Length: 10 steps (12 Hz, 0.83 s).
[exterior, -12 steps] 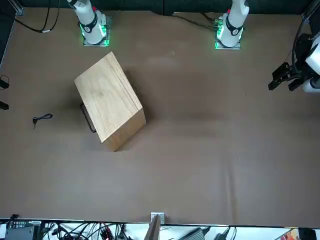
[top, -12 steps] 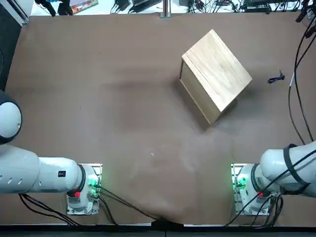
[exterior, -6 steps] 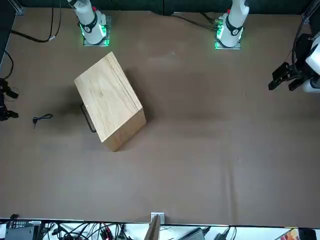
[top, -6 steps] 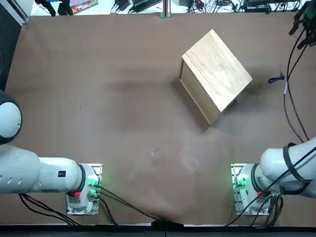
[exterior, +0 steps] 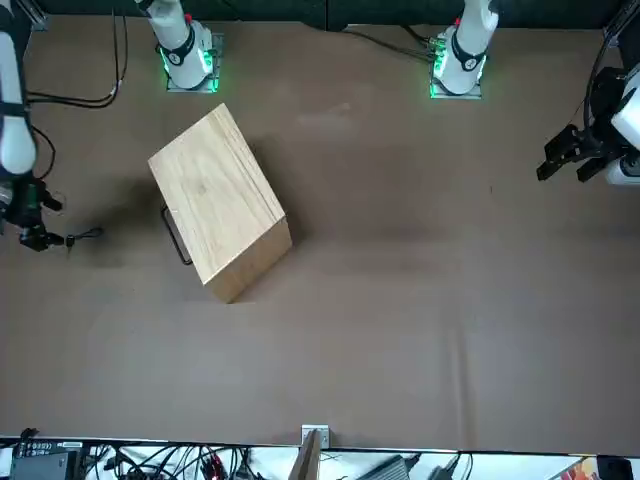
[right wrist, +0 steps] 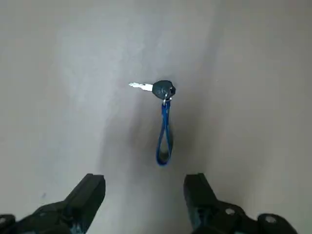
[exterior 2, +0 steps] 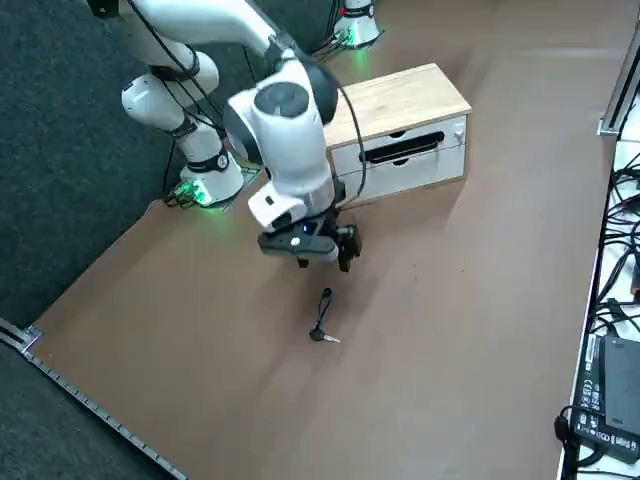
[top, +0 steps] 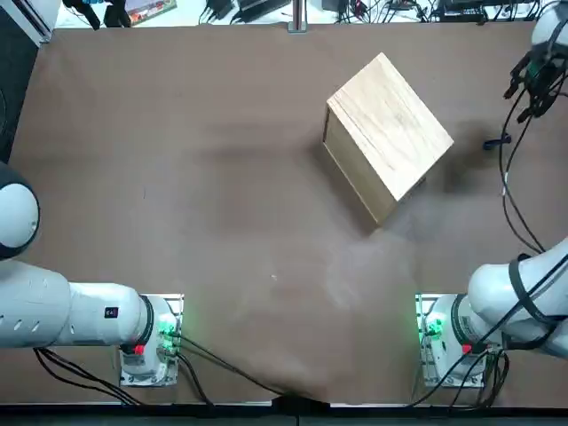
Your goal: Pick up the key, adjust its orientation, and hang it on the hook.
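— Overhead, what do we see?
— The right end effector (top: pixel 530 87) at the table's (top: pixel 177 177) 2 o'clock edge, the key (top: pixel 493 141) beside it, right of the wooden box (top: pixel 388 135).

— From the right side?
— We see the end effector (exterior 2: pixel 322 252) hovering above the key (exterior 2: pixel 322 322).

— At the wrist?
— Fingers (right wrist: pixel 87 192) spread wide, empty; the key (right wrist: pixel 162 90) with blue loop (right wrist: pixel 164 136) lies flat beyond them.
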Tool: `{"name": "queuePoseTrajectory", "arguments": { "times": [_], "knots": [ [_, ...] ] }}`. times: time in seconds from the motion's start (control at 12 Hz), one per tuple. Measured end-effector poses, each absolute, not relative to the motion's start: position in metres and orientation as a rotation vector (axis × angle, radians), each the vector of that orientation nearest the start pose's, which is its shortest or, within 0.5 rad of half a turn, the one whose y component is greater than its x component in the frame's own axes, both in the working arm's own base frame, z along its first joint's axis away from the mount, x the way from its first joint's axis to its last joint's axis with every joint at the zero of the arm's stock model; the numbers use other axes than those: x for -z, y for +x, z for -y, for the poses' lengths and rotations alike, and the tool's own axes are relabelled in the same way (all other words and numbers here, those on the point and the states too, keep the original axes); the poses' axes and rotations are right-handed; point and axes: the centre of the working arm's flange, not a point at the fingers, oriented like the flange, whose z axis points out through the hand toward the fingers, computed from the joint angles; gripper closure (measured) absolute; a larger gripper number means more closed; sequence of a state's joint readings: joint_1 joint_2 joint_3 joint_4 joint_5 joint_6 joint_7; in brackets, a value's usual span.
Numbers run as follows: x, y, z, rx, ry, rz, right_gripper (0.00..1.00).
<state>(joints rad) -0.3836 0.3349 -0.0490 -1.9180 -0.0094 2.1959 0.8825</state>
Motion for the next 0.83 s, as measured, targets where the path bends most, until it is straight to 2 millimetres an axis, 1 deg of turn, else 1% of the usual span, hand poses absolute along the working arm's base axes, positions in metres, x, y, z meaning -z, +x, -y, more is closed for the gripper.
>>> {"name": "queuePoseTrajectory", "arguments": {
  "times": [0.17,0.33,0.58,0.67,0.83],
  "knots": [
    [-0.286,0.547,0.255,-0.045,-2.515,-1.933,0.00],
    [-0.264,0.537,0.253,-0.036,-2.512,-1.935,0.00],
    [-0.238,0.528,0.249,-0.044,-2.520,-1.927,0.00],
    [-0.225,0.524,0.248,-0.049,-2.531,-1.914,0.00],
    [-0.214,0.523,0.248,-0.062,-2.538,-1.909,0.00]
  ]
}}
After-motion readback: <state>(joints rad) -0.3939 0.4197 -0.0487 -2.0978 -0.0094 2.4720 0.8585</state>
